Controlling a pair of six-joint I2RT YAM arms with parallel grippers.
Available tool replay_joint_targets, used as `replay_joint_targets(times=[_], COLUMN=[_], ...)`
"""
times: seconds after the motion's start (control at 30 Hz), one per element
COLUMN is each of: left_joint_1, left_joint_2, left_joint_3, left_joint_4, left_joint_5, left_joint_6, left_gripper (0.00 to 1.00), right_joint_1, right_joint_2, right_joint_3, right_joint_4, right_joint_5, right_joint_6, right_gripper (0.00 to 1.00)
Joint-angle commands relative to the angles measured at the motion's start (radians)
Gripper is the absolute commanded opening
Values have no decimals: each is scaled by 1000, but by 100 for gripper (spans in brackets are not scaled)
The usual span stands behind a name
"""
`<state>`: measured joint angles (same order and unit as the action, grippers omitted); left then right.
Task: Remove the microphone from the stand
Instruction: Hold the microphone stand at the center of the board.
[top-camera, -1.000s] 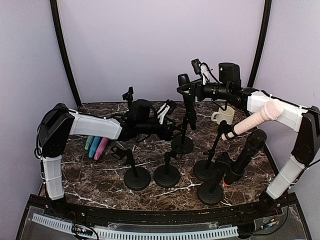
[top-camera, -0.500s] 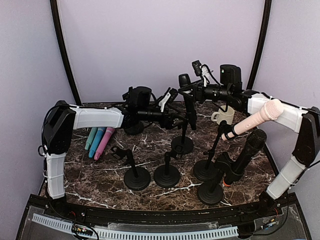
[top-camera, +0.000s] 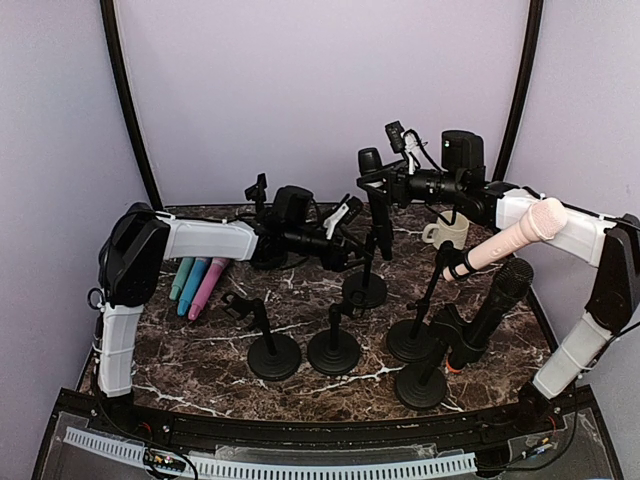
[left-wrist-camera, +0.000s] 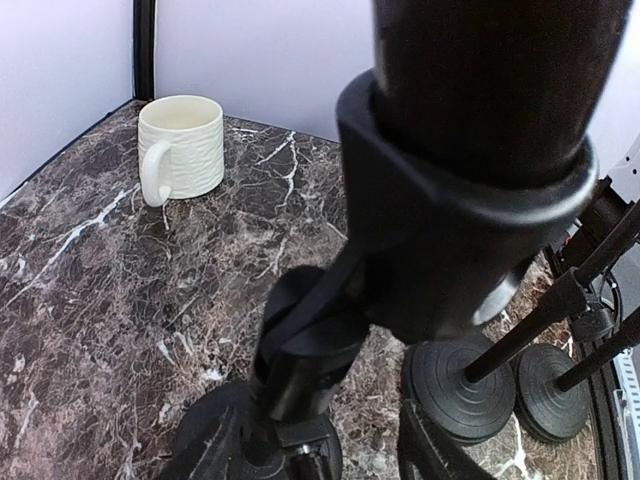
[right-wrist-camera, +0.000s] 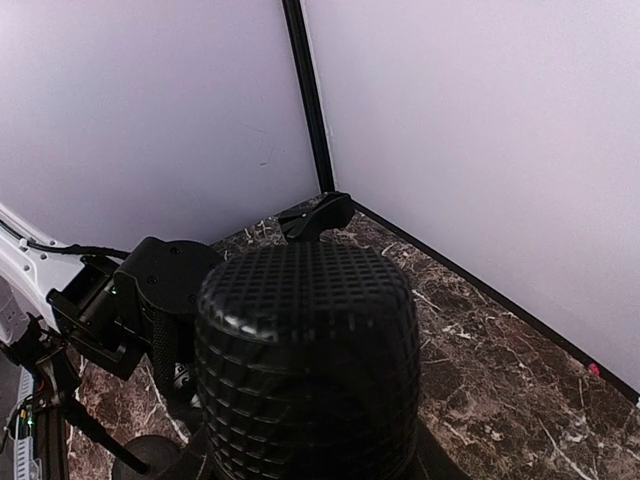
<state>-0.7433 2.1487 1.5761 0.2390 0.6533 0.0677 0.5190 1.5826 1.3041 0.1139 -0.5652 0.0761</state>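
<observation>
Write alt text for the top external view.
Both arms meet at a black microphone in its stand at the back of the table: right hand near its top, left hand lower. Nearer, a pink microphone and a second black microphone sit in their own stands.

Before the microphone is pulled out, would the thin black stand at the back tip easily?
Possibly: the black mesh-headed microphone sits high on the thin black stand, whose round base looks small. The rod looks rigid, so a sideways pull would likely rock the whole stand rather than bend it.
</observation>
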Motion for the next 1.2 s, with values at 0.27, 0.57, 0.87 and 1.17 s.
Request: replay_joint_targets(times=[0.27, 0.57, 0.87, 1.17], left_joint_1=[-2, -24, -40, -48], left_joint_2=[39, 55, 53, 42], left_joint_3=[57, 72, 67, 21], left_joint_4=[109, 133, 112, 94], left_joint_5=[-32, -101, -174, -236], left_joint_6=[-45, -26, 28, 59], left_gripper=[56, 41, 12, 0], right_joint_1=[10, 15, 15, 15], right_joint_2=[-44, -32, -55, -151], right_joint_3=[-5, -9, -29, -87], right_joint_4=[173, 196, 212, 283], right_joint_5=[-24, -24, -99, 56], right_joint_6=[4, 4, 105, 118], right_gripper=[25, 25, 3, 2])
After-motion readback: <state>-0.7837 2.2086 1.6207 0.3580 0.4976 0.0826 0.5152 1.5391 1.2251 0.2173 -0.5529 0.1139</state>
